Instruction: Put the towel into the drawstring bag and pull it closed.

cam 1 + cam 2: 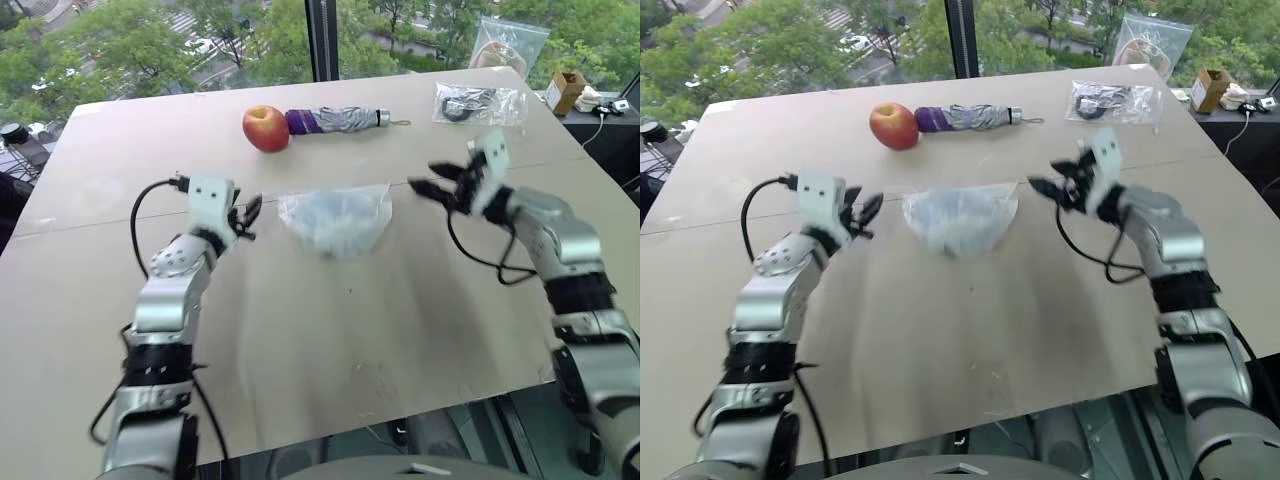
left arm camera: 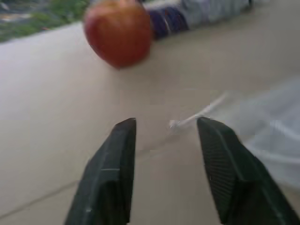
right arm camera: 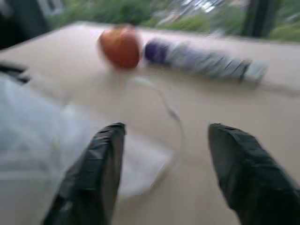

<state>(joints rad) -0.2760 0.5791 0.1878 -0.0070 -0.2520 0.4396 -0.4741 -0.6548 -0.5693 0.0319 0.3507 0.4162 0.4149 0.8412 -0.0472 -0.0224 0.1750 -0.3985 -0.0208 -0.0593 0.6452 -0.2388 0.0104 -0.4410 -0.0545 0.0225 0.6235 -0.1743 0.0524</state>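
With the towel [image 1: 338, 222] seemingly inside the drawstring bag [image 1: 372, 205] at frame centre on the worktop [image 1: 330, 330], our left gripper [image 1: 244, 217] and right gripper [image 1: 428, 185] flank it, jaws apart, needing its cords.

You can't make out the towel inside the drawstring bag [image 1: 335, 220]; the bag blurs in both wrist views.

lt wood tabletop [image 1: 300, 340] by big window [image 1: 250, 40] w/ dark frame [image 1: 322, 40]; green trees outside, daylight.
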